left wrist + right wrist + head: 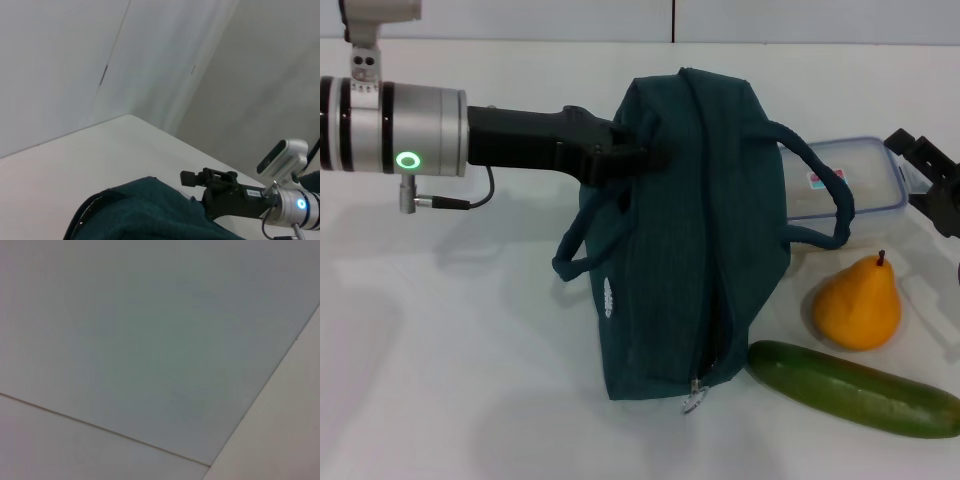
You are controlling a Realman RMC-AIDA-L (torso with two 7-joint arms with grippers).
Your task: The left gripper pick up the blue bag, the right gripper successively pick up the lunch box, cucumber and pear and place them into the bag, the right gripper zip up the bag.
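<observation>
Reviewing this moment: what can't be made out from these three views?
- Left claw: head view, its tips sink into the blue bag, so the grip is unclear.
- Right claw: cut off by the head view's right edge.
- Lunch box: its left part is behind the bag.
- Cucumber: its end runs past the right edge.
- Right wrist view: shows only blank panels.

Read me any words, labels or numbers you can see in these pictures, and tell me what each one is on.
No text can be read here.
Sticker on the lunch box: red and green marks, too small to read.
White mark low on the blue bag: too small to read.
White label on the right gripper, seen in the left wrist view: blurred, unreadable.
</observation>
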